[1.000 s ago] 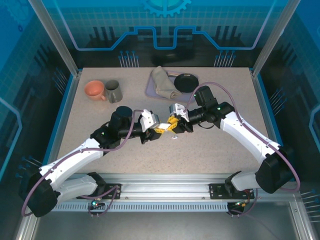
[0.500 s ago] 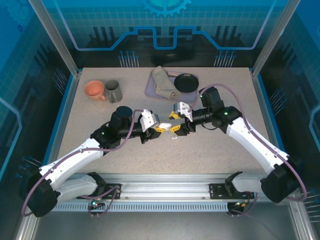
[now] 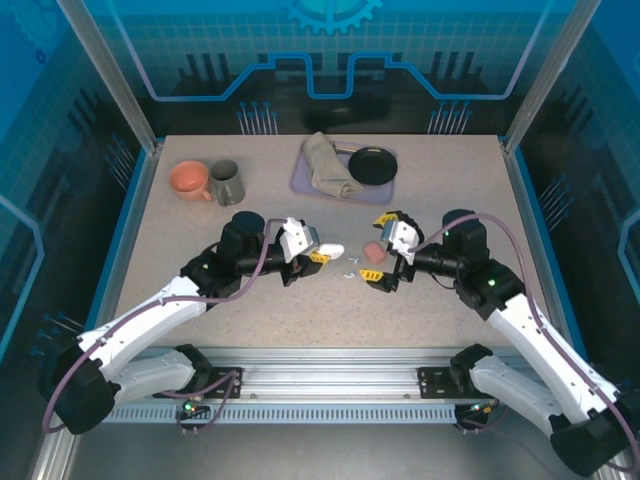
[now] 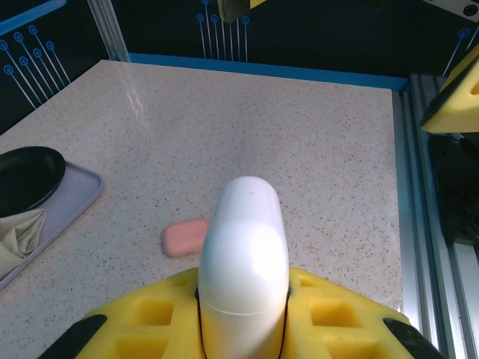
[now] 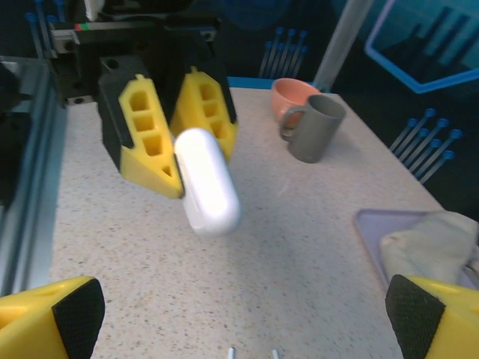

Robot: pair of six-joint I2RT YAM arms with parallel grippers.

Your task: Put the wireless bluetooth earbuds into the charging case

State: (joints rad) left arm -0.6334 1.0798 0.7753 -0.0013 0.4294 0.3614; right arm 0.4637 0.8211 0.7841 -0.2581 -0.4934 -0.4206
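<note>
Now, earbuds: two tiny white earbuds (image 3: 348,266) lie loose on the table (image 3: 200,225), between the two grippers; too small to tell how they lie.
Charging case: white charging case (image 4: 243,254), smooth glossy capsule, closed, held above the tabletop.
Left arm: stretched toward centre, left gripper (image 3: 316,254) level, its yellow honeycomb fingers pinching the case's near end.
Right arm: elbow bent, reaching left; right gripper (image 3: 381,248) with fingers spread wide, gripping nothing.
Pink case: matte salmon pink case (image 4: 185,236), rounded rectangle, flat on the speckled table between the spread fingers.
Far side: lilac tray (image 3: 300,182) carrying a crumpled cloth (image 3: 325,165) and black pan (image 3: 372,165).
Far left: orange cup (image 3: 188,180) just beside grey mug (image 3: 227,183).
</note>
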